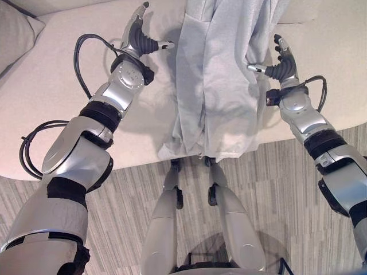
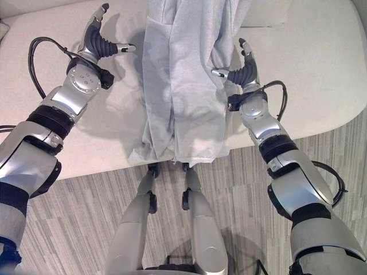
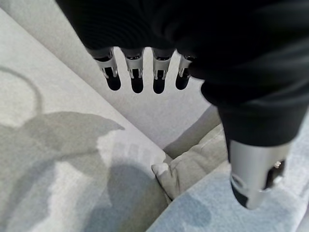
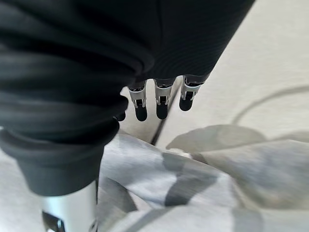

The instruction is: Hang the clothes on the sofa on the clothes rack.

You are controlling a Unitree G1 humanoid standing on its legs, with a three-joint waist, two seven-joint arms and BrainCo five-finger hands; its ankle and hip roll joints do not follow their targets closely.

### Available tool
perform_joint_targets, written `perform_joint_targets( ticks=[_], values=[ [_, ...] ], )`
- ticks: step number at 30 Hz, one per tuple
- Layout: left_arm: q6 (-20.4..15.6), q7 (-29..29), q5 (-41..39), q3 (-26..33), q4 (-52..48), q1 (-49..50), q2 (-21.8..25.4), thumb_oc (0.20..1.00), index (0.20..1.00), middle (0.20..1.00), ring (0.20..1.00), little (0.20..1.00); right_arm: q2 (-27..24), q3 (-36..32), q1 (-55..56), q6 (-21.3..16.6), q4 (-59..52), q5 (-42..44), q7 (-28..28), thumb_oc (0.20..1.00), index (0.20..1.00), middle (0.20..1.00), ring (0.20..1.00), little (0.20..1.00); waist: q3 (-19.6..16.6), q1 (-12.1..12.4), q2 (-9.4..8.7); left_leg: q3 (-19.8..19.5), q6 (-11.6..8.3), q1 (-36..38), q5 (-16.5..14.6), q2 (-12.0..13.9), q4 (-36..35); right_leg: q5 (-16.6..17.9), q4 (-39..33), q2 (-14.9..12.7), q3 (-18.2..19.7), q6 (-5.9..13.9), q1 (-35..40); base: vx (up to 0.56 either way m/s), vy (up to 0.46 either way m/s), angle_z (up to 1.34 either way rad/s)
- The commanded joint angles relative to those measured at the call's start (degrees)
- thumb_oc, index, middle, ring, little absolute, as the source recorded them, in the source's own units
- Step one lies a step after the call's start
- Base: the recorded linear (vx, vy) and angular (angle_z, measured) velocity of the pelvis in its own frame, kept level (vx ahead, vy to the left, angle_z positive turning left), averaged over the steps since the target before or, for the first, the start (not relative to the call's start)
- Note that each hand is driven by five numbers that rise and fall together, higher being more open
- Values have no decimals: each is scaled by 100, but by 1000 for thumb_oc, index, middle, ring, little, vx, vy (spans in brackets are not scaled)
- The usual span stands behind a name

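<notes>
Both my hands hover with fingers straight: my left hand [image 1: 139, 35] over bare cream sofa [image 1: 51, 86], my right hand [image 1: 282, 60] beside the soft grey garment [image 1: 218, 86] draped over the seat's near edge.

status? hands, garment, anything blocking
Left hand open, empty, beside the garment. Right hand open, thumb at the cloth's edge. Grey garment draped over the sofa edge. Nothing blocking.

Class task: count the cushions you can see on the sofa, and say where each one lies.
1 certain: a grey cushion at the sofa's far left corner, beyond the left hand. The light grey garment draped across the seat may hide others.
</notes>
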Motion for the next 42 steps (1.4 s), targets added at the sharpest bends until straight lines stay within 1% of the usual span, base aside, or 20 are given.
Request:
perform_joint_targets(
  ticks=[1, 5, 14, 19, 24, 34, 35, 36, 42],
  values=[
    [-169, -22, -232, -13, 351, -346, -64, 1000, 1000, 1000, 1000, 1000, -83, -37, -361, -170, 250, 79, -121, 1000, 1000, 1000, 1000, 1000, -137, 59, 149, -421, -390, 330, -26, 38, -500, -437, 7, -222, 13, 955, 308, 0, 0, 0],
    [-174, -167, -355, -143, 534, -540, -140, 1000, 1000, 1000, 1000, 1000, -9, 183, -703, -146, 489, 152, -64, 1000, 1000, 1000, 1000, 1000, -141, 42, 146, -401, -397, 309, -21, 39, -500, -429, 7, -222, 27, 961, 274, 0, 0, 0],
    [-205, -266, -516, -292, 589, -766, -342, 1000, 1000, 1000, 1000, 1000, 197, 478, -1063, -94, 700, 223, 8, 1000, 1000, 1000, 1000, 1000, -163, 4, 126, -389, -386, 241, -30, 33, -500, -412, 7, -221, 48, 975, 205, 0, 0, 0],
    [-238, -311, -720, -297, 458, -840, -407, 1000, 1000, 1000, 1000, 1000, 246, 638, -1198, -27, 797, 195, 79, 1000, 1000, 1000, 1000, 1000, -174, 2, 101, -354, -312, 233, -60, 54, -500, -436, 7, -218, 106, 970, 180, 0, 0, 0],
    [-287, -252, -889, -241, 180, -799, -480, 1000, 1000, 1000, 1000, 1000, 252, 651, -1199, 12, 795, 193, 90, 1000, 1000, 1000, 1000, 1000, -145, 41, 96, -338, -256, 225, -52, 68, -500, -483, 7, -206, 157, 954, 173, 4, 2, -1],
    [-351, -294, -1267, -87, -411, -384, -821, 1000, 1000, 1000, 1000, 1000, 53, 532, -1058, 54, 598, 98, 31, 1000, 1000, 1000, 1000, 1000, -49, 138, 125, -388, -203, 163, -49, 33, -486, -498, 7, -233, 164, 930, 145, 1, 0, 0],
    [-351, -294, -1267, -88, -412, -384, -821, 1000, 1000, 1000, 1000, 1000, 53, 532, -1057, 54, 597, 98, 31, 1000, 1000, 1000, 1000, 1000, -49, 138, 125, -388, -203, 163, -49, 33, -486, -498, 7, -233, 164, 930, 145, 0, 0, 0],
    [-387, -277, -1274, -91, -644, -316, -798, 1000, 1000, 1000, 1000, 1000, -22, 480, -996, 42, 529, 110, 29, 1000, 1000, 1000, 1000, 1000, -35, 163, 140, -394, -198, 153, -56, 19, -475, -492, 7, -238, 160, 929, 138, 0, 0, 0],
    [-391, -308, -1372, -119, -876, -202, -923, 1000, 1000, 1000, 1000, 1000, -151, 406, -878, 55, 425, 93, 10, 1000, 1000, 1000, 1000, 1000, -11, 203, 175, -412, -185, 144, -74, 3, -454, -491, 7, -249, 137, 923, 137, 1, -5, 0]
  ],
)
